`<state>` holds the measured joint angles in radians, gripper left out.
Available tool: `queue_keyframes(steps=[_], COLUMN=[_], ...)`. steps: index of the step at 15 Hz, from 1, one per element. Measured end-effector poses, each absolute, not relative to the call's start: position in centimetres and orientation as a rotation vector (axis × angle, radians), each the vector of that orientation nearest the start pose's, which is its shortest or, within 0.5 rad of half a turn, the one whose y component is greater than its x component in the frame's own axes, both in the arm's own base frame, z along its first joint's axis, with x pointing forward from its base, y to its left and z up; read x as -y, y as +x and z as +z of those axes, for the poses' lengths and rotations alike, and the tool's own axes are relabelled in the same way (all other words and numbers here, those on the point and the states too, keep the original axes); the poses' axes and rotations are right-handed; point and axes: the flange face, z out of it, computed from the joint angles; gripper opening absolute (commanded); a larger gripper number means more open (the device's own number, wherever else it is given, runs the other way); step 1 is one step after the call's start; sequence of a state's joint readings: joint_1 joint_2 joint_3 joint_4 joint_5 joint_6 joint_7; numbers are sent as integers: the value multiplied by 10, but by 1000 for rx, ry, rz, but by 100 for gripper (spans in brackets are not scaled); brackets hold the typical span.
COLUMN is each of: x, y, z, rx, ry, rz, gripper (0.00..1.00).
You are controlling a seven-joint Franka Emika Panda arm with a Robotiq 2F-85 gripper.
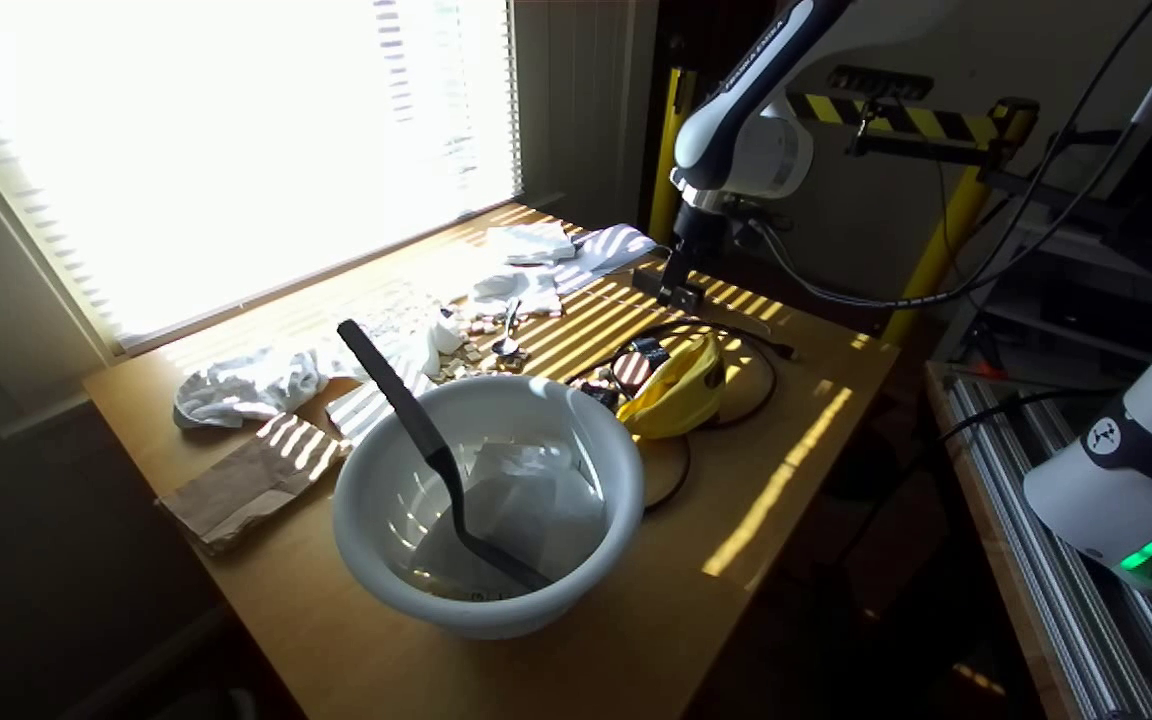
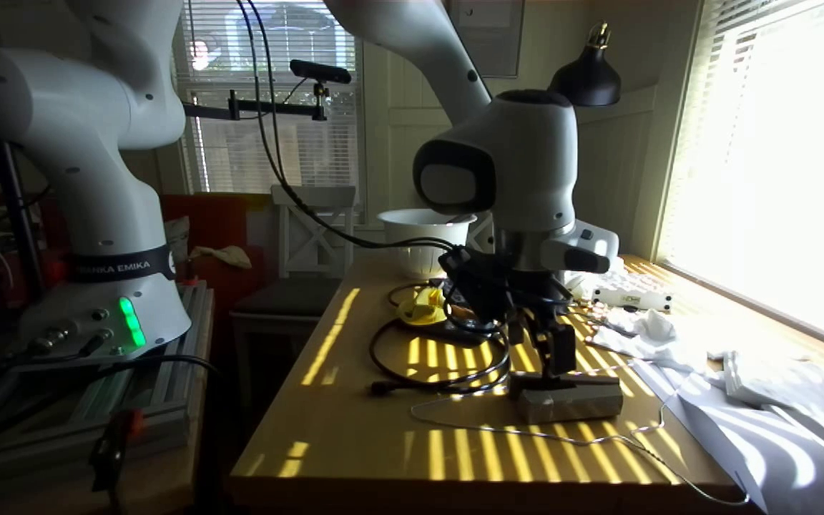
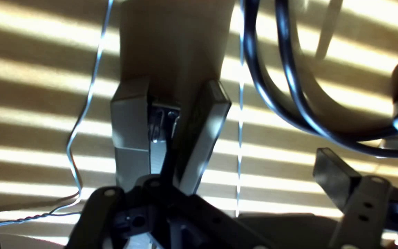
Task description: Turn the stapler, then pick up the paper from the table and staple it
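Note:
A grey, block-like thing that looks like the stapler [image 2: 573, 400] rests on the wooden table [image 2: 355, 436]. In the wrist view its grey side [image 3: 131, 128] is at left, with shiny metal in the dark gap beside it. My gripper [image 3: 249, 152] is low over it, jaws spread wide with nothing gripped between them. The dark left finger overlaps that gap; contact cannot be told. The right finger [image 3: 335, 180] is apart from it. A whitish-grey sheet [image 1: 611, 250] lies at the table's far edge, and another sheet [image 1: 361, 408] is by the window side; which is the paper is unclear.
A white bowl [image 1: 626, 500] holds a dark spatula [image 1: 391, 385]. A black cable [image 2: 412, 386] loops near a yellow pouch-like thing [image 1: 676, 400]. Thin wire [image 2: 576, 440] passes the grey block. White cloths [image 1: 251, 385] and a brown napkin [image 1: 246, 480] lie toward the window.

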<state>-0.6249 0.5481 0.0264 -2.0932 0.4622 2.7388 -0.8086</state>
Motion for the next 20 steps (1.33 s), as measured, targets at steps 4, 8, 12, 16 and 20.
queue_keyframes(steps=[4, 8, 12, 16, 20], x=[321, 296, 280, 276, 276], y=[491, 501, 504, 503, 504], z=[164, 161, 157, 157, 166], rx=[-226, -132, -34, 32, 109], ry=[-3027, -3038, -3069, -3129, -3244], rz=[-366, -375, -361, -403, -551], gripper=[100, 100, 59, 30, 2])
